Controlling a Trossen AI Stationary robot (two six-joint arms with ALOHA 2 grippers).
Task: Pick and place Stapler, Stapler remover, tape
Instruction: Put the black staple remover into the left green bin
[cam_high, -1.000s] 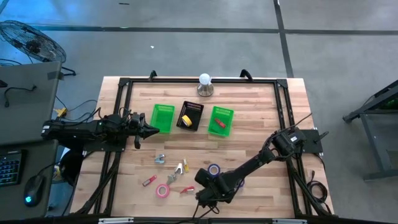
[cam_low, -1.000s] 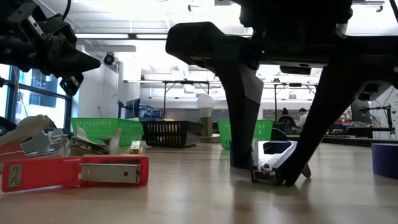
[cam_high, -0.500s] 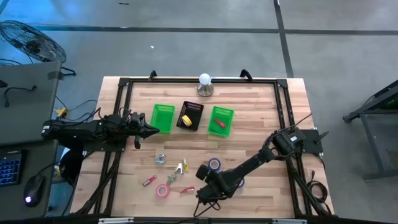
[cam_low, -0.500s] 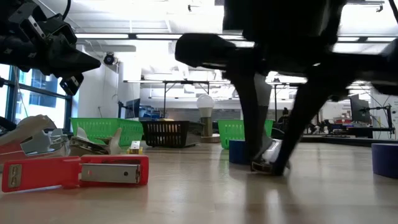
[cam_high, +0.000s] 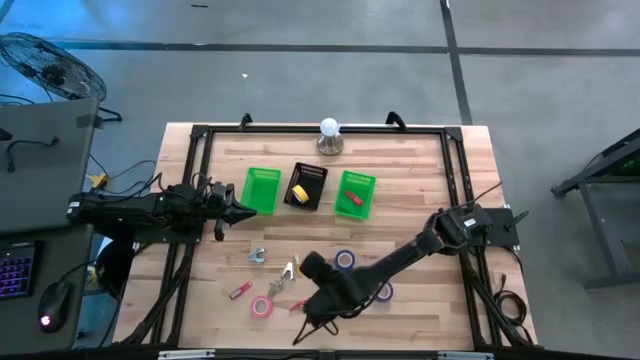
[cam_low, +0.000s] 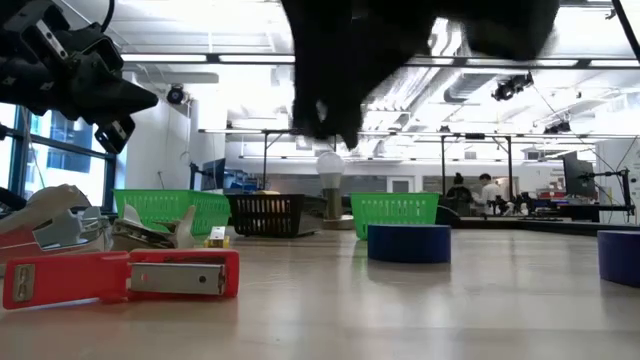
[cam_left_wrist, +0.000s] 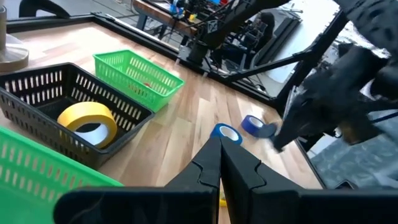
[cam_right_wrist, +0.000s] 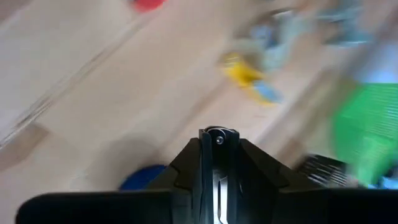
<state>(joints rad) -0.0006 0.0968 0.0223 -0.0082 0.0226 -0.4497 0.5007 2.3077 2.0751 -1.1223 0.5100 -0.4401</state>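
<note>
My right gripper (cam_high: 305, 322) hangs above the near middle of the table, shut on a small stapler of which only a metal tip (cam_right_wrist: 217, 135) shows. In the low view it is a dark blur (cam_low: 330, 80) overhead. A blue tape roll (cam_high: 345, 262) (cam_low: 408, 243) lies flat beside the arm, a purple one (cam_high: 384, 291) under it, and a pink one (cam_high: 262, 306) near the front. The yellow roll (cam_high: 299, 190) (cam_left_wrist: 88, 121) lies in the black basket. My left gripper (cam_high: 243, 208) (cam_left_wrist: 221, 149) waits shut by the left green basket. My right gripper pinches the small stapler between its two fingers (cam_right_wrist: 193, 155); only the metal tip (cam_right_wrist: 217, 135) pokes out past the fingertips. The fingers point slanting down toward the near edge. The stapler is lifted clear of the table; the fingers hide the rest of it.
Three baskets stand in a row at mid-table: left green (cam_high: 262, 188), black (cam_high: 306, 186), right green (cam_high: 355, 193) with a red stapler inside. Staple removers (cam_high: 258, 255) (cam_high: 290, 270) and red staplers (cam_high: 238, 292) (cam_low: 120, 275) lie near the front left. A lamp bulb (cam_high: 329, 135) stands at the far edge.
My right gripper has risen off the table with the small stapler and swung toward the table's left; in the low view its fingers have left the tabletop, and the blue roll behind them now shows. My left arm has kept still.
</note>
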